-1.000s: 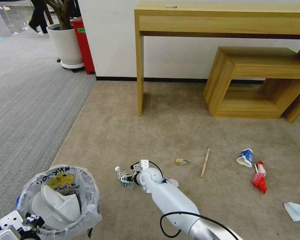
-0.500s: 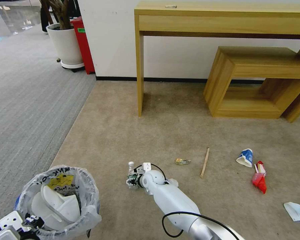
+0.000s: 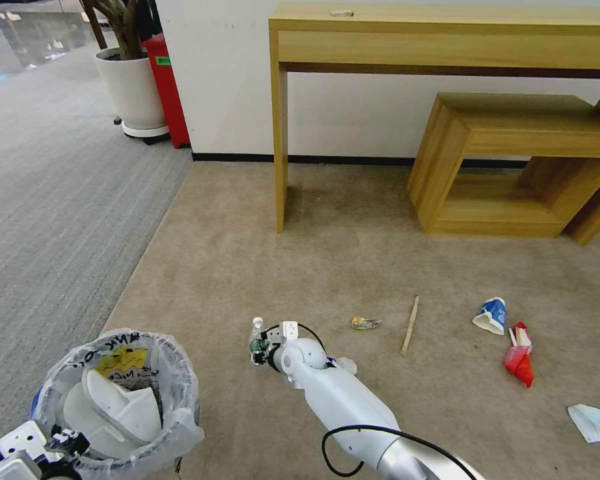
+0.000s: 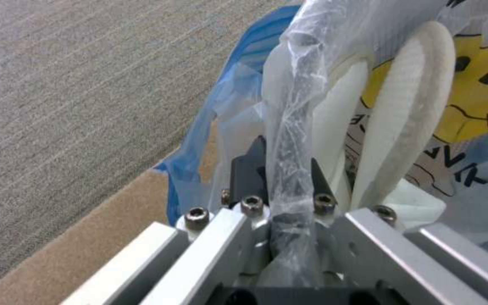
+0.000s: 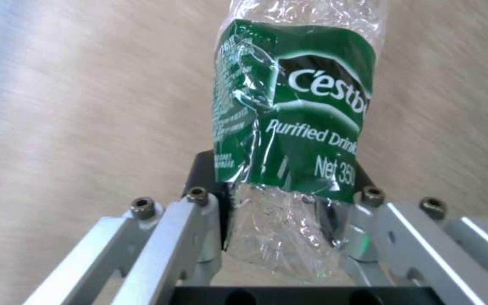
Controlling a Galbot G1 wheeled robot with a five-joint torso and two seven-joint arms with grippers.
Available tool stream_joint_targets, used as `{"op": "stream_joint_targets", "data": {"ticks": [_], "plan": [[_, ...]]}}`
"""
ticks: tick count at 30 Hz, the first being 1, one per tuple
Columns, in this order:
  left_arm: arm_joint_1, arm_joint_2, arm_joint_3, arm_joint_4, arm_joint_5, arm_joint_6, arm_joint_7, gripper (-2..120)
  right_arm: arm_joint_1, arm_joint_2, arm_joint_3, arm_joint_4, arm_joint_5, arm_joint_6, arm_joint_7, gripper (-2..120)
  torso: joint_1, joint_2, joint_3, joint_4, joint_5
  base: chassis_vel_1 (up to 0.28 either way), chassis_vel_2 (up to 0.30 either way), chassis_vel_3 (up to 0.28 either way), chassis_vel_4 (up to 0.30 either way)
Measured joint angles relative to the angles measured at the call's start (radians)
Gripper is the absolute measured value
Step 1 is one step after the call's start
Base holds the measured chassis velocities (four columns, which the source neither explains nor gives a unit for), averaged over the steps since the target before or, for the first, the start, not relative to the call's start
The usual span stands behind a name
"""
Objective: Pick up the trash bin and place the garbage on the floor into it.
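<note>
right gripper [image 5: 281, 212] clamps a clear bottle [image 5: 295, 114] above the floor [image 3: 353, 253]; left gripper [image 4: 286, 186] pinches the bin [image 3: 117, 400] rim, slippers [image 3: 113, 407] inside.

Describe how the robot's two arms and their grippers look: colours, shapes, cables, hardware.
The right arm is a glossy white rounded shell with a silver metal section nearer the body and a black cable looping alongside. Its right gripper has silver aluminium bar linkages fastened with hex-socket screws, black finger pads, and a black base. The left gripper is built the same: silver bars, steel screws, black pads.
</note>
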Motion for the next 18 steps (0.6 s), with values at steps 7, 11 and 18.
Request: {"op": "stream_joint_targets", "data": {"ticks": [7,11,18], "plan": [[-0.012,-0.005,0.029,0.0,-0.007,-0.005,0.004,0,-0.057,-0.194,-0.015,0.335,-0.014,0.29,-0.303,25,0.0,0.0,0.0,-0.0009,-0.0003,0.0,0.0,0.0,0.0],[-0.028,-0.016,0.056,0.0,-0.006,-0.005,0.014,0,-0.058,-0.238,-0.037,0.425,0.001,0.435,-0.528,25,0.0,0.0,0.0,-0.0005,-0.0003,0.0,0.0,0.0,0.0],[-0.049,-0.02,0.075,0.0,-0.004,-0.004,0.024,0,-0.025,-0.23,-0.11,0.399,-0.009,0.649,-0.917,25,0.0,0.0,0.0,-0.0005,-0.0005,0.0,0.0,0.0,0.0]]}}
